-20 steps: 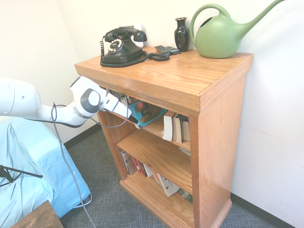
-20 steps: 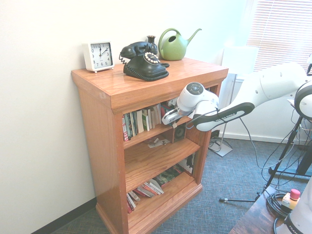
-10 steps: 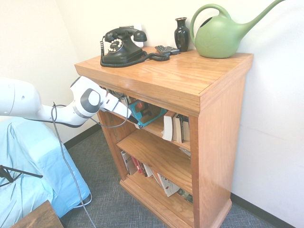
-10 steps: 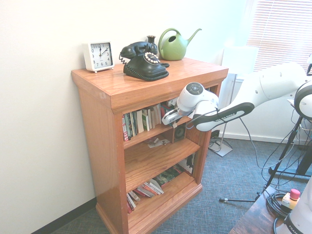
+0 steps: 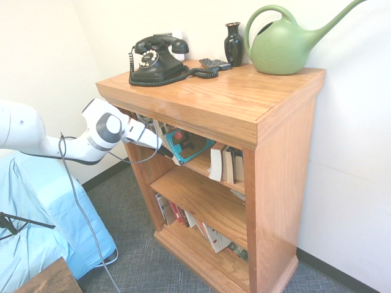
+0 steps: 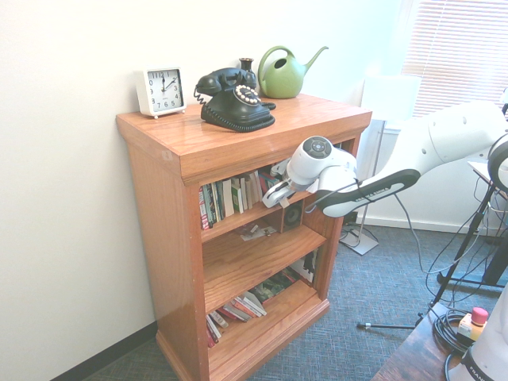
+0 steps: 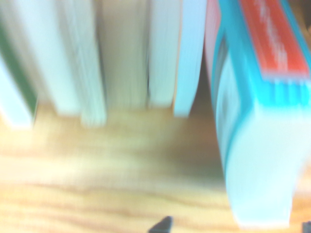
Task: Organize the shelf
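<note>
While the first exterior view catches the gripper (image 5: 162,149) at the teal box (image 5: 186,145) on the top tier of the shelf (image 5: 244,104), whether it grips I cannot tell; only the second exterior view shows a clock (image 6: 159,91) beside the telephone (image 6: 232,98).

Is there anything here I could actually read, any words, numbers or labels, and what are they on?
"12", with the other hour numbers running round the dial: on the white square clock atop the shelf; the smaller ones are hard to make out.
Rotary phone dial: markings too small to read.
Teal box with an orange band: print blurred, unreadable.
Book spines on the top tier: too small to read.
</note>
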